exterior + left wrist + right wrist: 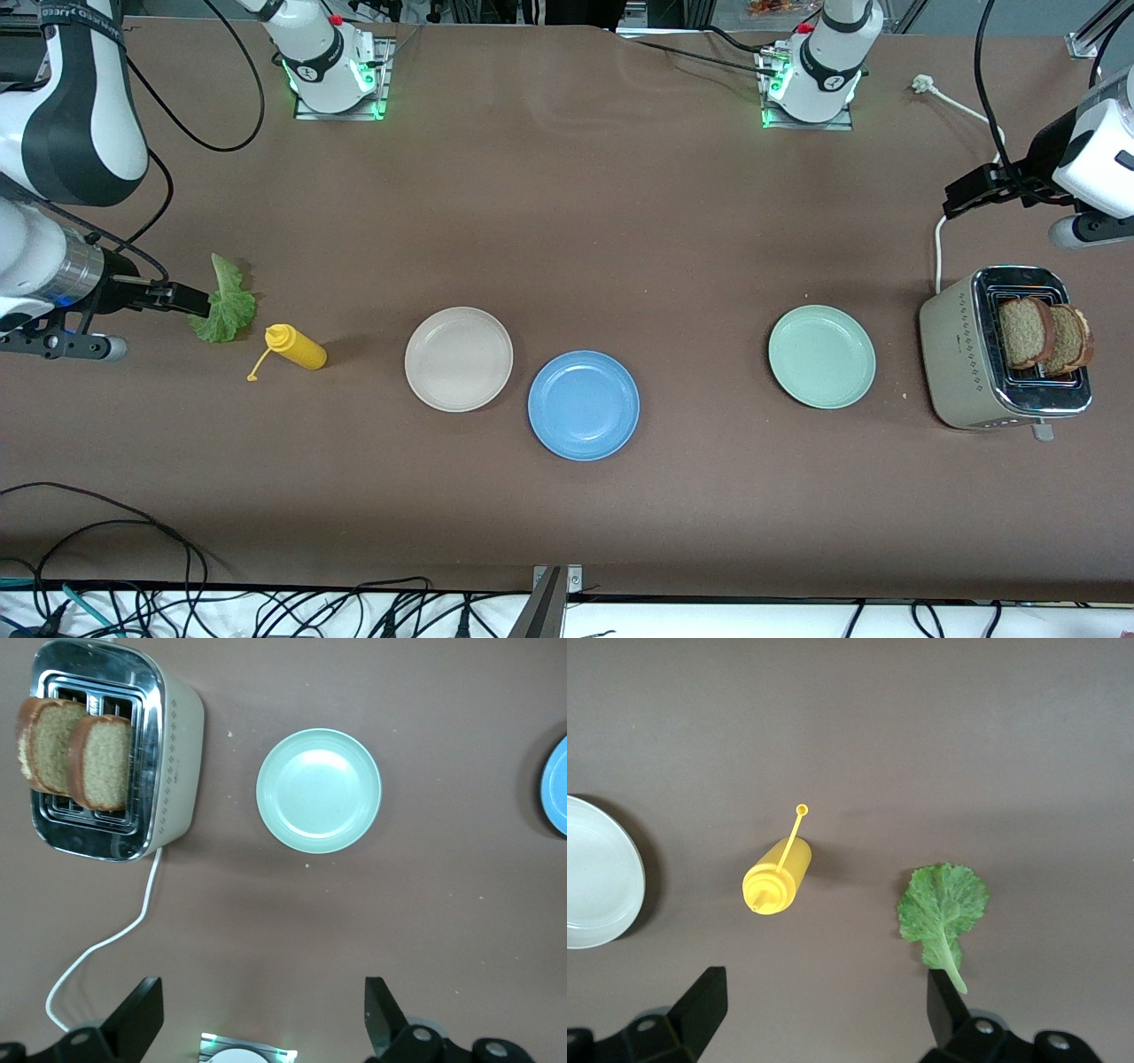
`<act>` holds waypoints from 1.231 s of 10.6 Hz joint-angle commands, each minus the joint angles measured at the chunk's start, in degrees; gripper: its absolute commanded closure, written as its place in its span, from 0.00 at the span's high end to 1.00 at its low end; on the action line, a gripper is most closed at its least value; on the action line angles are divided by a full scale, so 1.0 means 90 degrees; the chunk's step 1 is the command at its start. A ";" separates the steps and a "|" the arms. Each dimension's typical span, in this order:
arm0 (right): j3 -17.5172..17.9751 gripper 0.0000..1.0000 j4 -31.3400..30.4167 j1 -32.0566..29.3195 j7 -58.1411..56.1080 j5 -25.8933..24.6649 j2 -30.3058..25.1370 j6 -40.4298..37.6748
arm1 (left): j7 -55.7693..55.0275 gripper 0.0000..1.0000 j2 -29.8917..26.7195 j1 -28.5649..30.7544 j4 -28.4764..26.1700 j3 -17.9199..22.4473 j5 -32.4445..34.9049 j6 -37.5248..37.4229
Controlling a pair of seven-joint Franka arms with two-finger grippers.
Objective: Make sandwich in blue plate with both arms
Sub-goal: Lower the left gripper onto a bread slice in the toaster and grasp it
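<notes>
- The round mid-blue plate (583,405) with a raised rim lies bare on the brown table (567,221), near the middle and toward the edge closest to the front camera.
- A round beige-white plate (458,358) sits just beside it, toward the right arm's end and slightly farther from the camera; a narrow strip of table shows between the rims.
- A round pale mint-green plate (822,356) lies well apart toward the left arm's end, between the blue plate and the toaster.
- Two brown wholegrain bread slices (1045,335) with darker crust stand upright in the slots of a beige and chrome toaster (961,363) by the table's edge at the left arm's end; its white cord (106,943) trails across the table.
- A ruffled green lettuce leaf (226,306) lies flat near the edge at the right arm's end, with a yellow squeeze bottle (297,347) on its side next to it, cap hanging off on its tether.
- The left gripper (261,1014) hangs over bare table beside the toaster, fingers spread wide, holding nothing.
- The right gripper (824,1010) hangs over the lettuce leaf and the bottle, fingers likewise released and empty.
</notes>
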 commanded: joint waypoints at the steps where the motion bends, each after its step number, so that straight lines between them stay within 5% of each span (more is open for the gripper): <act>1: 0.0004 1.00 -0.0073 -0.0005 -0.0043 -0.0073 -0.0055 0.0058 | 0.0072 1.00 0.0173 -0.0130 0.0124 -0.0096 0.0795 -0.0072; 8: 0.0004 1.00 -0.0073 -0.0015 -0.0072 -0.0073 -0.0045 0.0068 | 0.1283 1.00 0.0758 0.0883 0.0114 -0.0057 0.0632 0.0025; 13: 0.0004 1.00 -0.0073 -0.0015 -0.0082 -0.0073 -0.0045 0.0068 | 0.2159 1.00 0.1686 0.1410 0.0105 -0.0067 0.0622 0.1166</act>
